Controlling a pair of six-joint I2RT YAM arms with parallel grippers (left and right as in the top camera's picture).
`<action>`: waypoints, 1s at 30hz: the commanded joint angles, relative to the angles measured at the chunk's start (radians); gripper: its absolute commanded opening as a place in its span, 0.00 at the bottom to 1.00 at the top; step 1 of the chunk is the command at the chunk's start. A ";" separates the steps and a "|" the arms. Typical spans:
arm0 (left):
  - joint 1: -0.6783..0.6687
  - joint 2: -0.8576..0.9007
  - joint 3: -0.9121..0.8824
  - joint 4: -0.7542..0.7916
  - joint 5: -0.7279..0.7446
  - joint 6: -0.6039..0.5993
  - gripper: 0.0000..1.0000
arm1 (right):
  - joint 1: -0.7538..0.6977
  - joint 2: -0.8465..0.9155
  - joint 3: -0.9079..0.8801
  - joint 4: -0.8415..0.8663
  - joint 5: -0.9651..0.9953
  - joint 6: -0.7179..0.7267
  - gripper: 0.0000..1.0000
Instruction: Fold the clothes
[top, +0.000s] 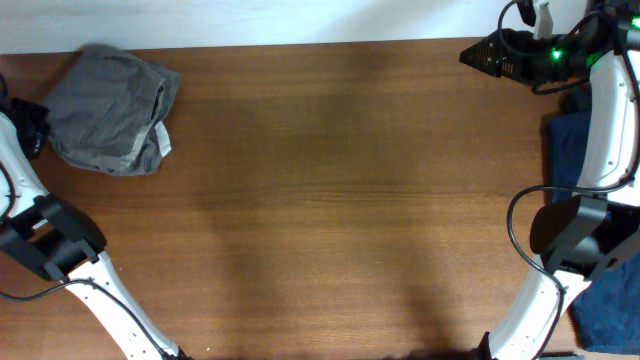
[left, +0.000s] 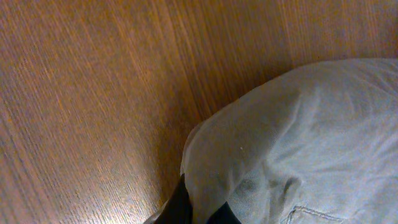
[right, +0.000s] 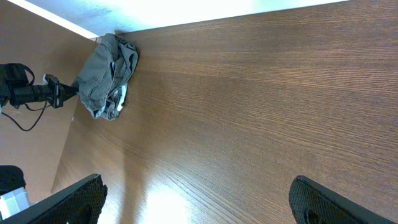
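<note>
The clothes (top: 112, 108), a crumpled mid-grey garment with a small white label, lie bunched at the table's far left corner. In the left wrist view the grey cloth (left: 298, 137) fills the lower right. My left gripper (left: 198, 211) is shut on a fold of its edge, and its dark fingers (left: 177, 208) show on either side of the cloth. From overhead, the left gripper (top: 40, 128) sits at the garment's left edge. My right gripper (top: 478, 56) hovers at the far right, wide open and holding nothing. Its fingertips (right: 78, 199) frame bare wood, and the clothes (right: 109, 71) show far off.
Dark navy-blue garments (top: 566, 150) lie at the table's right edge, with more (top: 608, 310) near the right arm's base. Both arm bases stand along the front edge, in from the corners. The brown wooden table (top: 330, 200) stretches between the arms, and a white wall runs along its far edge.
</note>
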 joint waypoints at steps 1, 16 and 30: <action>-0.027 -0.030 0.001 0.013 0.004 0.119 0.11 | 0.001 0.000 0.001 -0.001 0.005 -0.010 0.99; -0.120 -0.172 0.015 -0.320 0.004 0.238 0.97 | 0.032 0.000 0.001 0.000 0.005 -0.010 0.99; -0.210 -0.168 -0.210 -0.462 -0.068 -0.002 0.52 | 0.034 0.000 0.000 -0.008 0.013 -0.011 0.99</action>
